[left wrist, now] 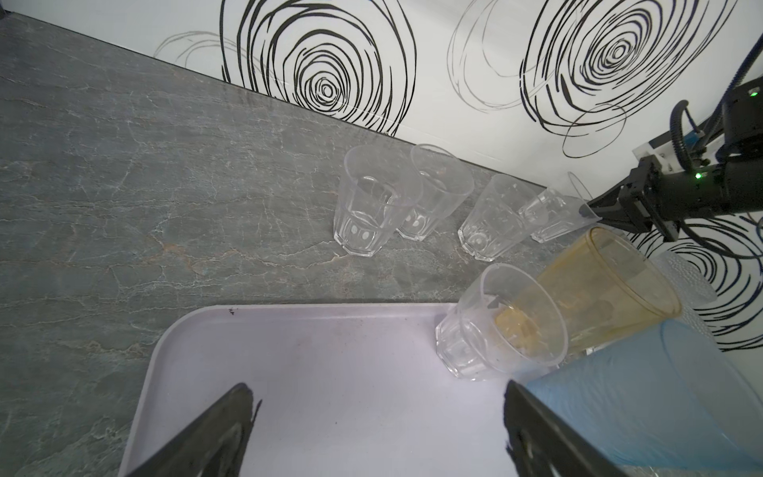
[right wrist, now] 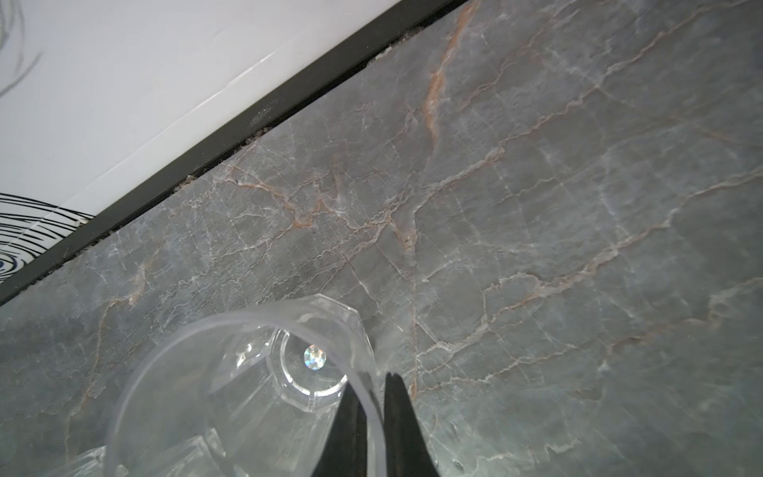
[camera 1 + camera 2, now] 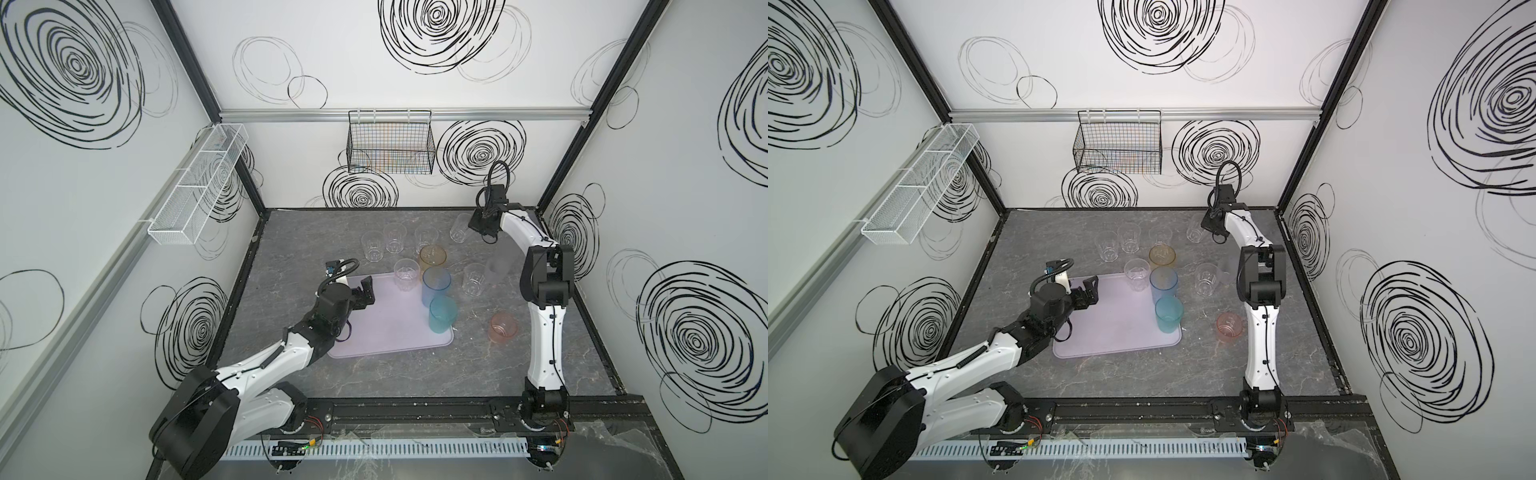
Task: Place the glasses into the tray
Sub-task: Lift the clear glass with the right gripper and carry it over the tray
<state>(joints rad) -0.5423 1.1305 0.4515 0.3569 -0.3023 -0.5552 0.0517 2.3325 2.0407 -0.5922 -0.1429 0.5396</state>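
Over by the far right corner of the bench (image 3: pixel 291 232), the right gripper (image 2: pixel 371 382) is pinched onto the rim of one clear tumbler (image 2: pixel 247 371), with one finger inside the wall and one outside. In the left wrist view that tumbler leans toward the claw, and I can't tell if its base is off the bench.

It looks light and rigid to me: thin smooth wall, chunky faceted base. So it's probably slippery, and a rim pinch will let it swing like a bell. I'd carry it slowly and set the base down flat. A grab lower across the body would hold steadier.

The tray (image 3: pixel 386 336) sits mid-bench, a bit to the left, with a short clear glass (image 3: pixel 406 276), a blue glass (image 3: pixel 436 286) and a teal glass (image 3: pixel 442 316) along its right edge. The left gripper (image 1: pixel 376 385) hangs spread wide above the tray's bare far left part, holding nothing.
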